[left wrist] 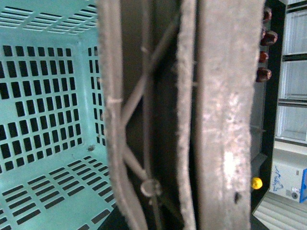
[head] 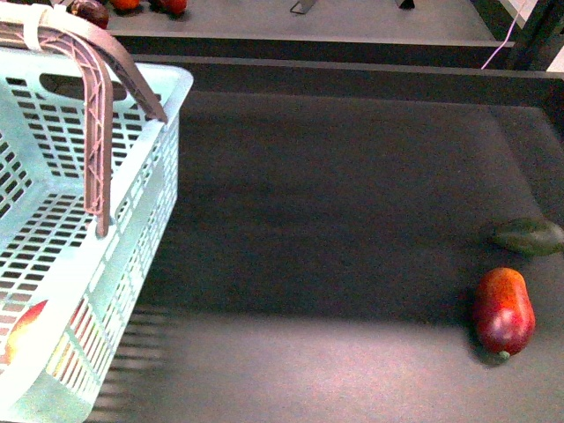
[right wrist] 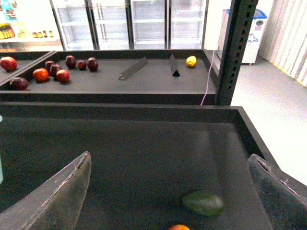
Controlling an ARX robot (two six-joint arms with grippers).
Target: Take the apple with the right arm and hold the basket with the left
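Note:
The pale turquoise basket (head: 150,203) hangs tilted at the left of the front view, its grey-brown handles (head: 99,132) bound by a white tie (head: 33,26). The red and yellow apple (head: 26,333) shows through the lattice wall, low inside the basket. In the left wrist view the handles (left wrist: 225,120) fill the middle, with the basket's inside (left wrist: 43,110) beside them. My left gripper is shut on the handles; its own fingers do not show. My right gripper (right wrist: 168,201) is open and empty above the dark tray, with nothing between its fingers (right wrist: 60,191).
A dark-red oval fruit (head: 504,310) and a dark green fruit (head: 529,236) lie at the tray's right; the green one (right wrist: 203,202) sits under my right gripper. The tray's raised rim (right wrist: 120,110), a dark post (right wrist: 235,52), and a back shelf with several fruits (right wrist: 53,72) lie beyond.

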